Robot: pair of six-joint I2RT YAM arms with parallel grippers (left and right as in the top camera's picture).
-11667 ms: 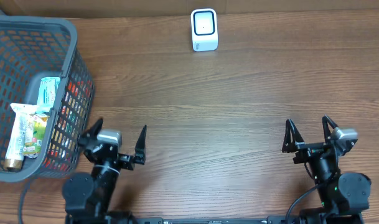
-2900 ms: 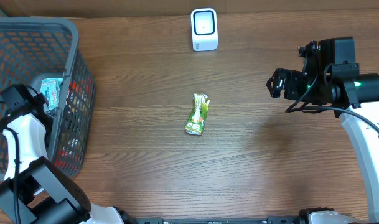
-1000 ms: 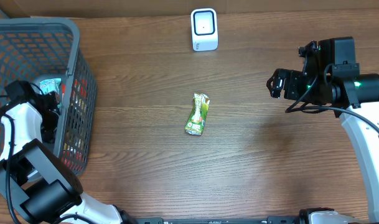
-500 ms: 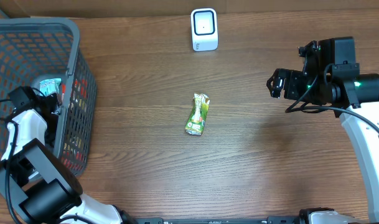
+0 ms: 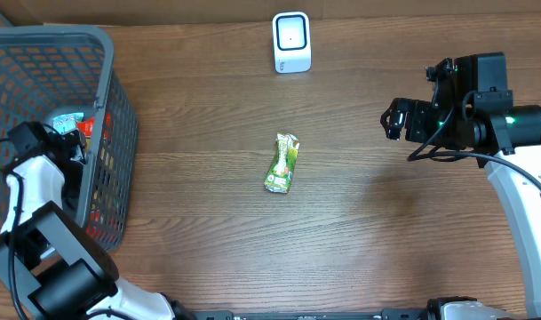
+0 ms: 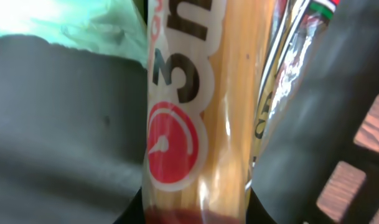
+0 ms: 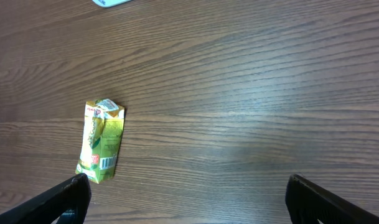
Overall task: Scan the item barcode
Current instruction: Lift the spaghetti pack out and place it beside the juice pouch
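A long clear packet of spaghetti (image 6: 195, 112) with a red dial mark fills the left wrist view. My left gripper (image 6: 195, 211) is shut on it, a dark finger pressing each side, down inside the grey basket (image 5: 39, 40). In the overhead view that gripper (image 5: 73, 144) is partly hidden by the basket wall. The white barcode scanner (image 5: 291, 42) stands at the back middle of the table. A green pouch (image 5: 283, 164) lies flat mid-table, its barcode showing in the right wrist view (image 7: 101, 140). My right gripper (image 5: 401, 120) hangs open above the right side of the table, holding nothing (image 7: 186, 186).
The basket holds other packets, among them a pale green one (image 5: 67, 120) beside the left gripper. Its mesh walls stand close around the left wrist. A cardboard edge (image 5: 163, 11) runs along the back of the wooden table.
My left gripper has gone from open to shut on the spaghetti packet inside the basket, moving a long way down and across. The right arm and the green pouch have also moved.
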